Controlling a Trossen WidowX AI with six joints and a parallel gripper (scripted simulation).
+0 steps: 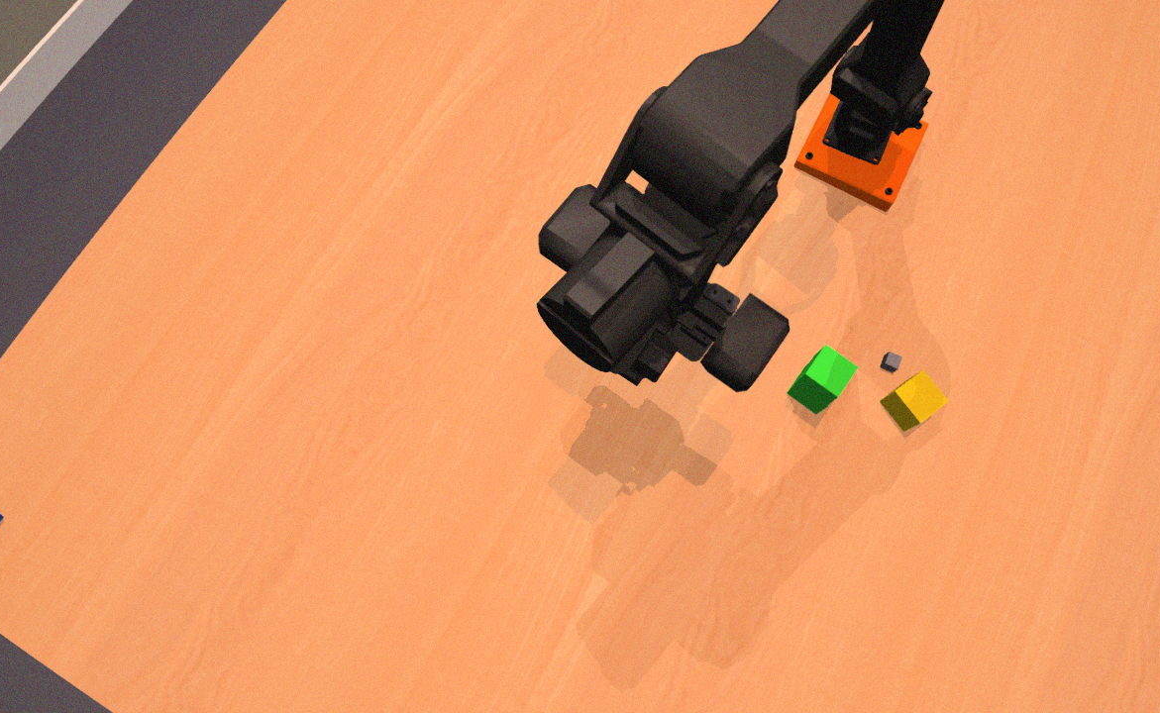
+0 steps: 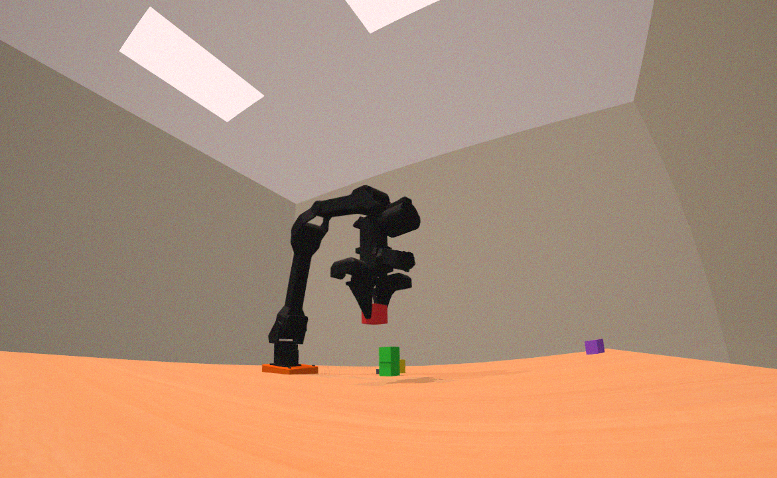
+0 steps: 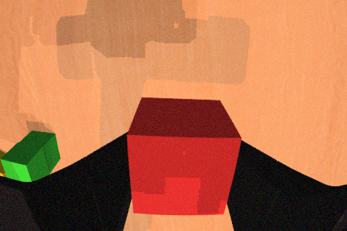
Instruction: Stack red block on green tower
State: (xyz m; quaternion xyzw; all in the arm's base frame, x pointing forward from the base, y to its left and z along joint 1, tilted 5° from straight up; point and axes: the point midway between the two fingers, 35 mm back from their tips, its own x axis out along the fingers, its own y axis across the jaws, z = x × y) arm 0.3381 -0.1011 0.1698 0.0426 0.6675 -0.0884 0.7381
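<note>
The red cube block (image 2: 374, 314) hangs clamped in my black gripper (image 2: 373, 309), above the table, beside the green block tower (image 2: 388, 360).

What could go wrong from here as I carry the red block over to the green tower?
The red block hangs in the end effector above and beside the green tower; descending off-centre could topple it. The yellow block and small grey cube sit close by, so wide fingers might clip them.
</note>
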